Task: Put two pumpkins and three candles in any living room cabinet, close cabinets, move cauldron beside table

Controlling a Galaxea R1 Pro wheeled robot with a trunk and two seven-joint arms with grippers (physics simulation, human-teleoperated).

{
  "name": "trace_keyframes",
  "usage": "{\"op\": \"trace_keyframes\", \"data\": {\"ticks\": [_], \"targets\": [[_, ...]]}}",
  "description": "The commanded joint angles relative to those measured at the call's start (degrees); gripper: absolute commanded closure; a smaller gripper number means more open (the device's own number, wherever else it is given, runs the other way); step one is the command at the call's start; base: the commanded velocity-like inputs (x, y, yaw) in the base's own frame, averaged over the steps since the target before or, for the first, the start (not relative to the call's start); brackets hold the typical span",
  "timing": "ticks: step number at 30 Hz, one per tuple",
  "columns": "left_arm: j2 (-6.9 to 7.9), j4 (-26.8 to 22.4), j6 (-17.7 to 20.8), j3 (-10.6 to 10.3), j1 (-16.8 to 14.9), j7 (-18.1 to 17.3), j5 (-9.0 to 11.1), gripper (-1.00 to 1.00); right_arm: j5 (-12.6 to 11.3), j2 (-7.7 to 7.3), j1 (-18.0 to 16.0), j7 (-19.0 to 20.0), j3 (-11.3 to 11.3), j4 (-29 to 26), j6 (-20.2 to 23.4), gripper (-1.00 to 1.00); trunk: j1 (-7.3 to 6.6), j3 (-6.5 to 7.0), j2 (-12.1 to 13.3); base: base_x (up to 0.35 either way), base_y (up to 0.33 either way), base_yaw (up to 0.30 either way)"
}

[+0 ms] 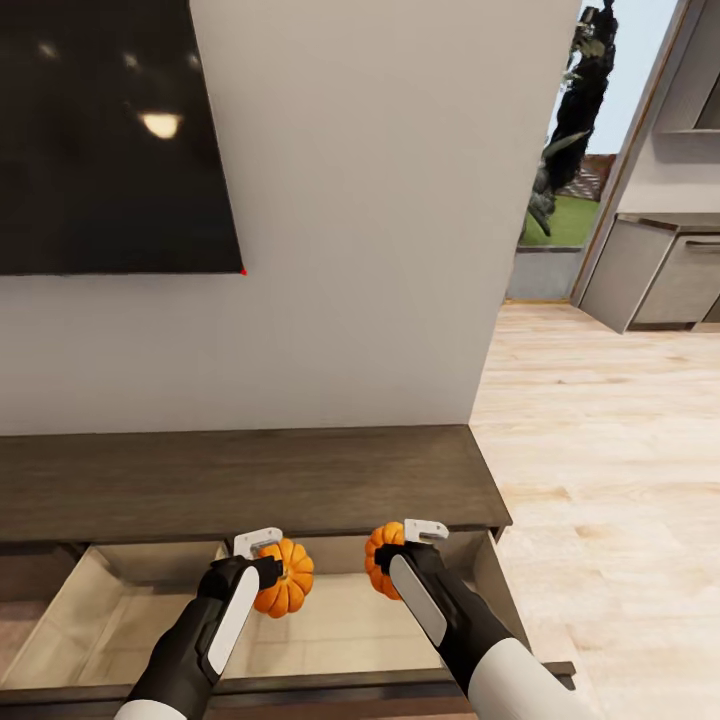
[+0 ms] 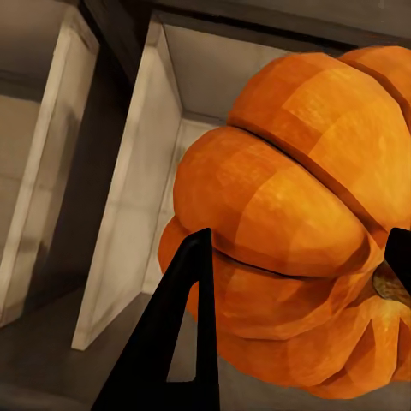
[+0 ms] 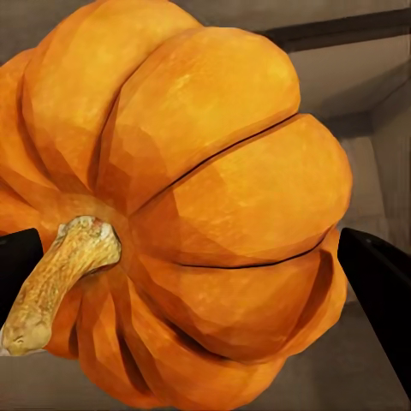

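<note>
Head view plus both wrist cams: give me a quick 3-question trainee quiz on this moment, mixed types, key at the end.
1. True or false: the cabinet drawer below the claws is shut.
2. What does each claw hold? A) candles B) pumpkins C) nothing
3. Fill in: the black panel hangs on the ____ above the cabinet.

Key:
1. False; it is pulled open, showing its pale inside.
2. B; left claw grips the left pumpkin, right claw grips the right pumpkin.
3. wall.
</note>
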Motion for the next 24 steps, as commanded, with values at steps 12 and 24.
{"op": "trace_keyframes", "data": {"ticks": [12,24], "targets": [[-0.16,0.29,-0.1,-3.06,0.01,0.05,-0.02,1.0,0.24,-1.74,-0.01,5.93,-0.23,0.01,3.65,1.0,2.64,-2.16,-4.83,0.0,0.0,0.0],[-0.32,1.15,-0.95,-3.17,-0.02,0.06,-0.02,1.0,0.15,-1.68,-0.21,4.85,-0.6,1.71,2.24,1.0,5.28,-4.31,-9.64,0.0,0.0,0.0]]}}
